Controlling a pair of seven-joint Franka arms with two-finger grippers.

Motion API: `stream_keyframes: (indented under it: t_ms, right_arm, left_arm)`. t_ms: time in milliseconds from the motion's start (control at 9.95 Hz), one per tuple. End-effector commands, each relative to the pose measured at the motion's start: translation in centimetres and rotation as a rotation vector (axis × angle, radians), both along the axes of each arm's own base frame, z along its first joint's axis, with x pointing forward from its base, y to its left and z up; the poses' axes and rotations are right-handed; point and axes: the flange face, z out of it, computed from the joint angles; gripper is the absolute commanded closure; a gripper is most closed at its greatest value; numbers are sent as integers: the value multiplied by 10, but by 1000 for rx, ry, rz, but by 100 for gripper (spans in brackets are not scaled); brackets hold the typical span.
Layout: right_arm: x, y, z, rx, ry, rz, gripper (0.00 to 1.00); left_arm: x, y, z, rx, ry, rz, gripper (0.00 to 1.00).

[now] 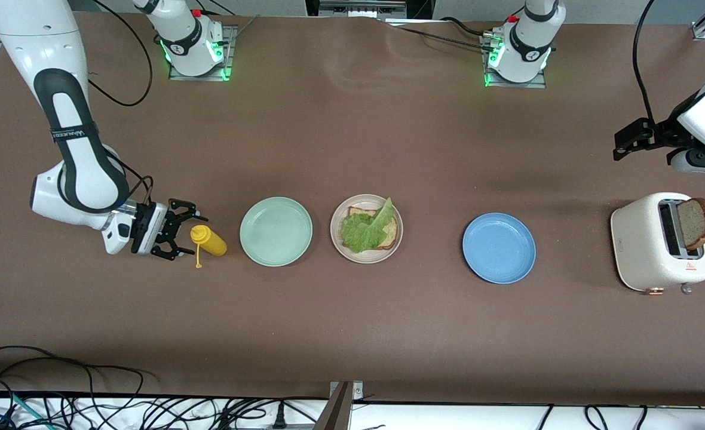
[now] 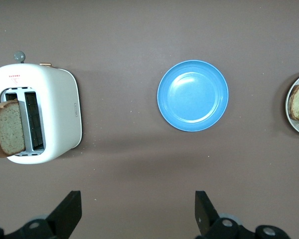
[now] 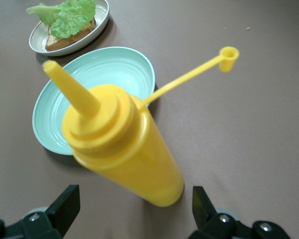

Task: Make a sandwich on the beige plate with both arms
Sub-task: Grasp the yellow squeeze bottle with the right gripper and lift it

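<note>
Right gripper point(image 1: 177, 234) open, low at the right arm's end of the table, fingers either side of the yellow mustard bottle point(image 1: 208, 240), not touching. Left gripper point(image 1: 632, 140) open, up over the left arm's end near the toaster point(image 1: 648, 245) with a bread slice point(image 1: 696, 221). Beige plate point(image 1: 339, 242) mid-table holds bread slice under lettuce point(image 1: 367, 229), between mint-green plate point(image 1: 275, 231) and blue plate point(image 1: 499, 248).

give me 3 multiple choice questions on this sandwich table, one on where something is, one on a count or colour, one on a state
1. Where is the second bread slice?
A. in the toaster
B. on a plate
C. on the table

2. How many plates?
A. two
B. three
C. four

3. The right gripper is:
A. shut on the yellow bottle
B. open beside it
C. over the lettuce

Answers:
1. A, it stands in a slot.
2. B: mint plate, beige plate, blue plate.
3. B, fingers spread, bottle untouched.
</note>
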Motion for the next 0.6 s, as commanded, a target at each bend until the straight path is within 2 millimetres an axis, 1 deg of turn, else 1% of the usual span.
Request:
stream_keyframes:
  t_ms: [0,101,201,302,402,503]
  right_arm:
    - [5,3,-11,19,-12,9,0]
    - [5,3,-14,15,-13,13,0]
    - [7,7,-18,16,-12,19,0]
    - [7,12,-19,14,-12,26,0]
    - [8,13,-21,12,-12,26,0]
    - [12,15,-20,12,-19,31,0]
  left_arm:
    - [-2,3,10,13,-9,11,0]
    - [-1,2,13,11,-17,10,0]
    - [0,2,12,13,-16,9,0]
    - [0,2,13,13,-17,8,0]
    - [0,3,13,13,-17,12,0]
    - [-1,3,14,13,-19,12,0]
